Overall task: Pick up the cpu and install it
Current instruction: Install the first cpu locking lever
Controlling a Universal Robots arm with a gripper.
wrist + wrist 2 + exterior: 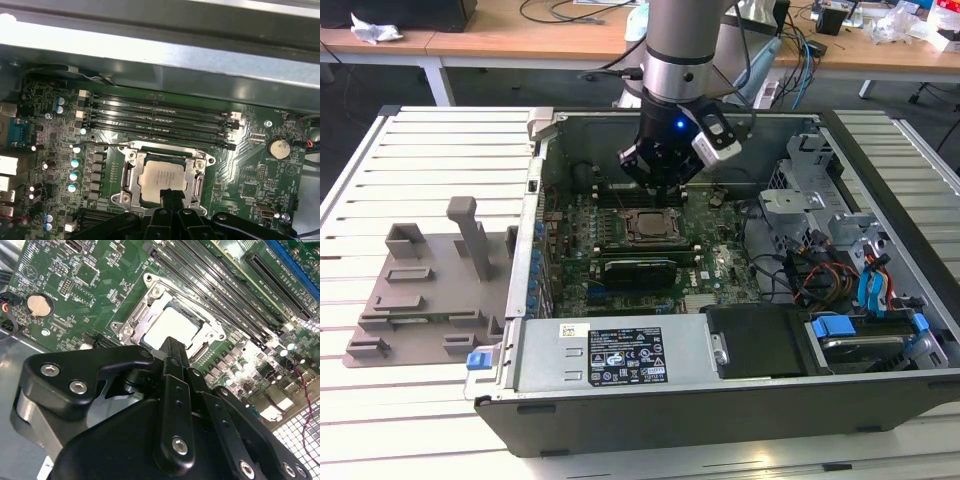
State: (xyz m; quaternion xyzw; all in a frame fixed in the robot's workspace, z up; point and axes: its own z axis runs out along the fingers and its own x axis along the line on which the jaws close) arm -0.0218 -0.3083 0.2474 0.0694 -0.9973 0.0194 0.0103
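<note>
The case (pixel 720 400) lay open on the slatted worktop (pixel 420 160), with the green board (pixel 575 235) inside it. The metal-framed socket (pixel 131 182) on the board held the cpu (pixel 161 176), which sat flat within the frame. The tool (pixel 169 196) hung just over the chip's edge, fingers drawn together and gripping nothing. The chip looked light, stiff and fragile, best taken by its edges.
</note>
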